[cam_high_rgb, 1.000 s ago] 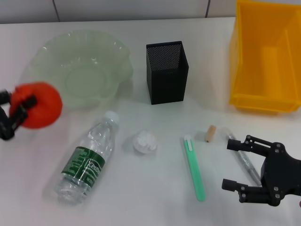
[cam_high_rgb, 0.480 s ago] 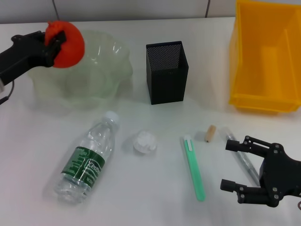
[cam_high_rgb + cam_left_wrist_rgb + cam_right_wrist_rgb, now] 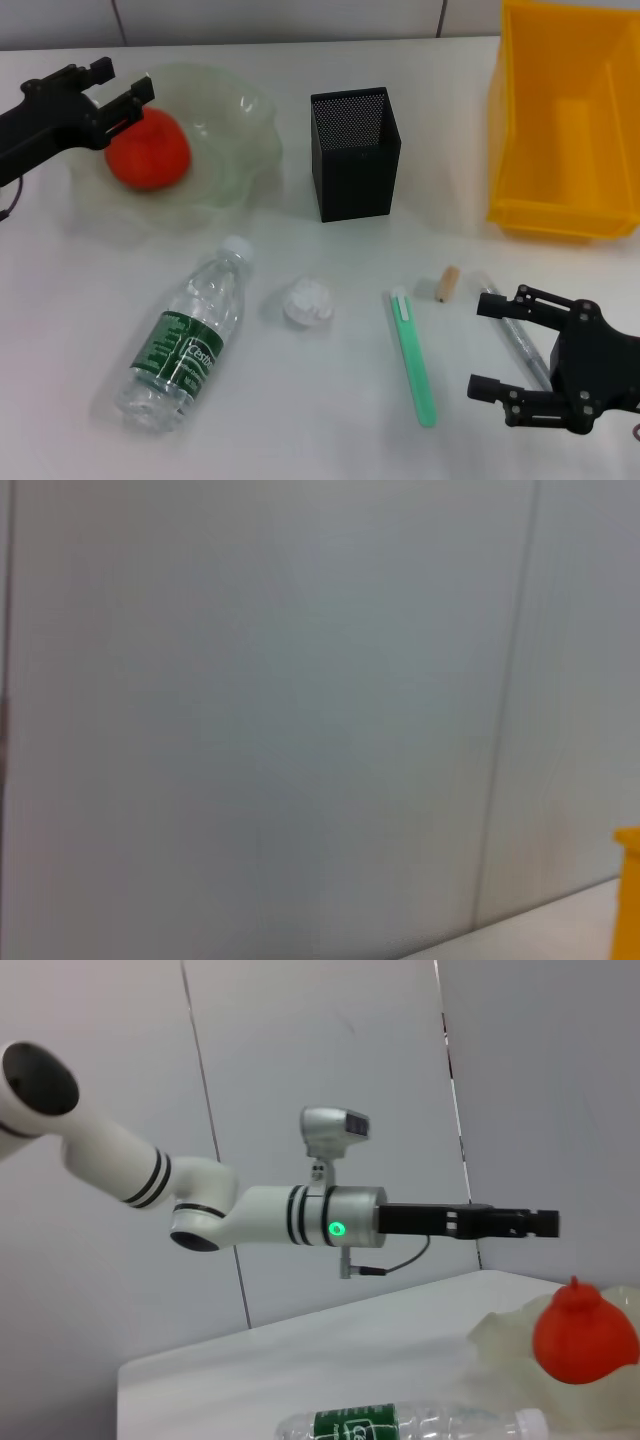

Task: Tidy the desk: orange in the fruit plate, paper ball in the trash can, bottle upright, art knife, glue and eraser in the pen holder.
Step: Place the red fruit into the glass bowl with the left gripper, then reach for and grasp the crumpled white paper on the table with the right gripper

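Left tool (image 3: 118, 88) is hovering open above the orange (image 3: 148, 148), now lying in the fruit plate (image 3: 245, 125); bottle (image 3: 185, 335), paper ball (image 3: 307, 301) are waiting on the table, art knife (image 3: 412, 355) near the open right tool (image 3: 500, 345)

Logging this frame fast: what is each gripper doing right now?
Left gripper: open, holding nothing, above the orange in the fruit plate.
Right gripper: open, empty, low over the table near the art knife.

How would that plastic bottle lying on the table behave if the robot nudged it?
The water bottle lies on its round side, so it would probably roll. It looks clear and empty, so likely light, and its thin walls may dent under a squeeze.
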`<state>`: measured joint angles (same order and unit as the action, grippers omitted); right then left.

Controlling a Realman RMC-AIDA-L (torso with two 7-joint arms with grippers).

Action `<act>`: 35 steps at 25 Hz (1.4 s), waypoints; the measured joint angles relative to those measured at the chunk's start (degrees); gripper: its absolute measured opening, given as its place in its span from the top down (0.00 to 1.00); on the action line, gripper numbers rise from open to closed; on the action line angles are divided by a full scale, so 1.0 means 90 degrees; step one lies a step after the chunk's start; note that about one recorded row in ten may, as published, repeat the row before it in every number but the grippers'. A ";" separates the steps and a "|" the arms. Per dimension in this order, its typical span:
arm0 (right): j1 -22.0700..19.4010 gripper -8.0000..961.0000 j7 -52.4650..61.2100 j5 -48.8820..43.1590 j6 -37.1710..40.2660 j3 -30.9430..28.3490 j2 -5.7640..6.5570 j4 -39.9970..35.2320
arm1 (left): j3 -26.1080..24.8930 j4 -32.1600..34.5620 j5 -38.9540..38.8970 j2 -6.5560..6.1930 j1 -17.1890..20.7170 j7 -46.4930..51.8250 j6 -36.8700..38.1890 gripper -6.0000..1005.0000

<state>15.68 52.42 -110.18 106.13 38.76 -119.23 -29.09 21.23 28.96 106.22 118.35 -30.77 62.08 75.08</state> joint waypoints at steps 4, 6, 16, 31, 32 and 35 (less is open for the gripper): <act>0.0023 0.13 0.0378 0.0003 0.0150 0.0010 0.0003 -0.0332 | 0.0088 0.0264 -0.0020 0.0006 0.0283 0.0109 0.0734 0.42; 0.0023 0.13 0.0610 0.0004 0.0284 0.0024 -0.0005 -0.0617 | 0.0093 0.0393 -0.0025 -0.0002 0.0465 0.0117 0.1225 0.31; 0.0339 0.13 0.4465 -0.0003 0.0192 0.0735 -0.0051 -0.4136 | 0.1440 0.0966 0.0030 -0.0029 0.1698 -0.0793 0.2925 0.16; 0.2145 0.13 0.8777 -0.2179 -0.2517 0.5504 -0.0034 -0.5420 | 0.1412 0.0952 0.0354 -0.0045 0.2071 -0.0805 0.2922 0.16; 0.2245 0.13 0.8869 -0.2209 -0.2671 0.5712 -0.0035 -0.5275 | 0.1411 0.0952 0.0355 -0.0045 0.2077 -0.0805 0.2913 0.16; 0.2423 0.13 0.8980 -0.2222 -0.2941 0.6029 -0.0039 -0.4988 | 0.1410 0.0952 0.0355 -0.0046 0.2078 -0.0805 0.2901 0.16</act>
<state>37.49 133.24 -130.18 79.66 93.01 -119.58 -73.97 33.92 37.53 109.42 117.94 -12.07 54.84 101.18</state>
